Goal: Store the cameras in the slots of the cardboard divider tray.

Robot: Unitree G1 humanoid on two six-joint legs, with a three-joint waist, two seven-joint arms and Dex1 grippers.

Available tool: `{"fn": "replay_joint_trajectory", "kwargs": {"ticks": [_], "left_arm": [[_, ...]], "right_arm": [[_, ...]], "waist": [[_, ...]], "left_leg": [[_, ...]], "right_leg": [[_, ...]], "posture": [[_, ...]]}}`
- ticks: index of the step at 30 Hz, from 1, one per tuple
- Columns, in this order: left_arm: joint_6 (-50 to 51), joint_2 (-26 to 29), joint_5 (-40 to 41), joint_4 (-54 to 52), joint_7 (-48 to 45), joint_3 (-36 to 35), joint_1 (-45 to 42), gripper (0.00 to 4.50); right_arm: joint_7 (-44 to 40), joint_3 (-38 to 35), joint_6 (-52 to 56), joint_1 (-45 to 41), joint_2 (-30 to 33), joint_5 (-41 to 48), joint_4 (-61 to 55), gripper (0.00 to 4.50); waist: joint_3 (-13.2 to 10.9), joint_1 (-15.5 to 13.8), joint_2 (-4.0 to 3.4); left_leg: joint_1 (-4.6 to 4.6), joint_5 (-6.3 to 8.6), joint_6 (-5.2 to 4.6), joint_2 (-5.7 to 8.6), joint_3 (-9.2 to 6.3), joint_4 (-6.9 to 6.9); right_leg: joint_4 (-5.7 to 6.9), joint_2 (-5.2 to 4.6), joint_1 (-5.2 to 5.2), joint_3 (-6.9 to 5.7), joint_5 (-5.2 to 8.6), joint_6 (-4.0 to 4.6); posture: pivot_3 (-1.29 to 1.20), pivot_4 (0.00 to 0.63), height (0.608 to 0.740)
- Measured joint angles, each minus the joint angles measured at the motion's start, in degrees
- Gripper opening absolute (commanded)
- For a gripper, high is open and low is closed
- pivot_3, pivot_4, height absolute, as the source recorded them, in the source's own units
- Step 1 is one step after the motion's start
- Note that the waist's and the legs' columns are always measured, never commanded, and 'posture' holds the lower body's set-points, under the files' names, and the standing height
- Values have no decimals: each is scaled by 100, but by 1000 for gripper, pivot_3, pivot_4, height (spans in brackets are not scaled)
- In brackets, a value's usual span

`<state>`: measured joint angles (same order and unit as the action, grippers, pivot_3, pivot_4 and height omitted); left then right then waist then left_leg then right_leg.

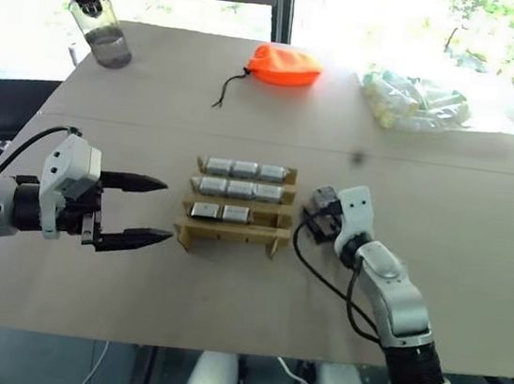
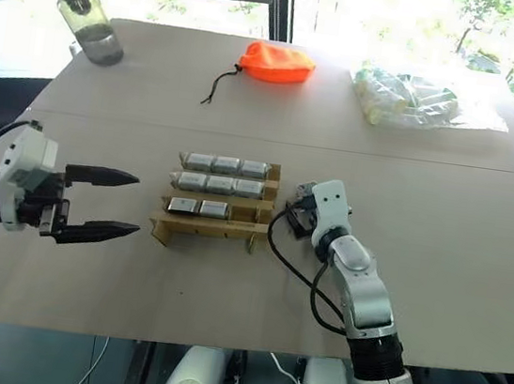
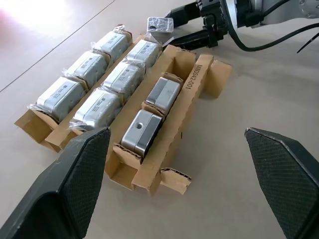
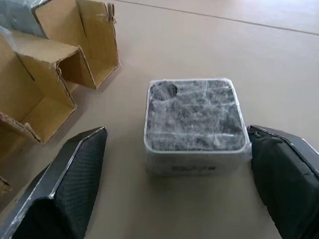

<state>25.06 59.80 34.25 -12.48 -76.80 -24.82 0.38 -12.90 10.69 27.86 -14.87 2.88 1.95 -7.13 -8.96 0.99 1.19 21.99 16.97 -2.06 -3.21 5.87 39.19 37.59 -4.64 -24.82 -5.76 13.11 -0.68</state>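
Lying on the table just right of the cardboard tray is a wrapped camera, dark face up. It sits between the two fingers of the right gripper; one finger is at its edge and the other stands off with a gap, so the camera is not clamped. The tray holds eight cameras: three in the far row, three in the middle, two in the near row, whose right slot is empty. The left gripper hovers just left of the tray with its fingers spread wide, holding nothing. Along the far edge stand a bottle on the left, an orange pouch in the middle and a clear bag on the right.
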Motion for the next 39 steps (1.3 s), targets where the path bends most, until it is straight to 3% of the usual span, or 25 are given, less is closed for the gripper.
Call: {"fn": "replay_joint_trajectory", "kwargs": {"ticks": [2, 3, 8, 13, 16, 20, 29, 39], "left_arm": [[-20, 0, -31, 38, -14, 0, -12, 4500], [-30, 0, -34, 58, -20, 2, -25, 4500], [-58, -7, -37, 119, -47, 95, -192, 4500], [-53, -104, -19, 311, -93, 673, -1280, 4500], [-48, -133, -48, 699, -433, 1267, -2003, 4500], [-215, -561, -488, 1805, -842, 2232, -3416, 4500], [-956, -1478, -1410, 3585, -1088, 3032, -5019, 4500], [-938, -1700, -2129, 3857, -1252, 3663, -5406, 4500]], "right_arm": [[-11, 10, -83, -7, 20, -33, 59, 2139], [-13, 18, -114, -7, 23, -57, 65, 1909], [-46, 101, -274, -11, 173, -230, 94, 1915], [-708, 726, -1602, -290, 1327, -891, 357, 1915], [-1269, 731, -2479, -569, 1961, -989, 677, 1915], [-1992, 906, -3896, -1367, 2614, -1214, 1189, 1915], [-2312, 1374, -6141, -2844, 2747, -2053, 2215, 1915], [-2112, 1781, -7234, -3466, 2280, -2961, 2873, 1915]], "waist": [[0, 1, -1], [0, 1, 0], [0, -12, 0], [0, -22, 2], [-1, -21, 5], [-4, 4, 9], [-6, -3, 14], [-6, -8, 14]], "left_leg": [[0, 0, 0, 0, 0, 0], [0, 0, 0, 0, 0, 0], [0, 0, 0, 1, 0, 2], [0, -1, -2, 12, 1, 8], [-1, -1, -2, 18, 5, 8], [-3, -1, -1, 11, 23, 9], [9, -1, -1, 12, 49, 14], [8, -2, -1, 9, 48, 25]], "right_leg": [[0, 0, 0, -1, 0, 0], [1, 1, 0, -1, 0, 0], [2, 0, 0, -2, 0, 0], [2, -2, 3, 0, 0, -2], [1, 7, 3, 2, 0, -2], [1, 25, 3, 4, 0, -1], [-6, 16, -6, 7, -2, -2], [10, 13, -6, 5, -1, -2]], "posture": [[0, 150, 726], [0, 150, 726], [0, 150, 726], [0, 150, 726], [0, 150, 726], [0, 150, 726], [0, 150, 726], [0, 150, 726]]}}
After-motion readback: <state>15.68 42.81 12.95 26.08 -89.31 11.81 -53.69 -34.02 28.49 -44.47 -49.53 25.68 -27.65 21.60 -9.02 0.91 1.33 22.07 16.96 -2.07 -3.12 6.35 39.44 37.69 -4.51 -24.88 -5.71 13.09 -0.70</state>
